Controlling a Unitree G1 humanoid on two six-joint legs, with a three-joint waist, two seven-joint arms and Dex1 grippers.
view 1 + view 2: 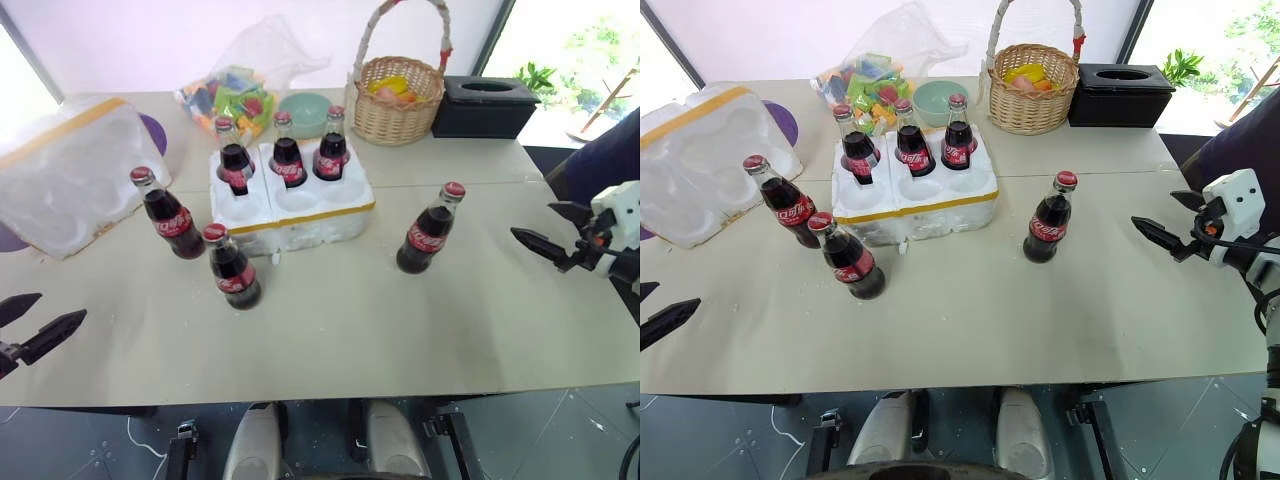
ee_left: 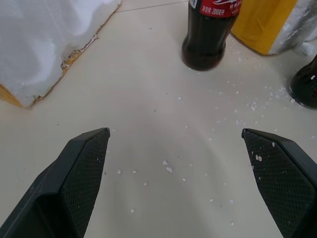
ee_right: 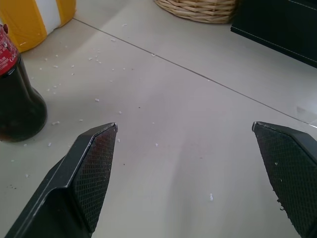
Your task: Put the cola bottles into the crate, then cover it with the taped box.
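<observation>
My right gripper (image 1: 548,232) and left gripper (image 1: 28,324) are both fully open, empty. Approach the lone bottle (image 1: 430,230) level, grip below the neck, then lower it upright into a free crate (image 1: 300,215) well.

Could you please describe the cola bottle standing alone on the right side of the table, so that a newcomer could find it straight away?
Start at the white foam crate near the middle of the table, which has three cola bottles standing in its back wells. Look to its right, toward the right gripper: one cola bottle stands upright on the bare tabletop. It stands alone there, whereas the two other loose bottles stand together at the crate's left front.
</observation>
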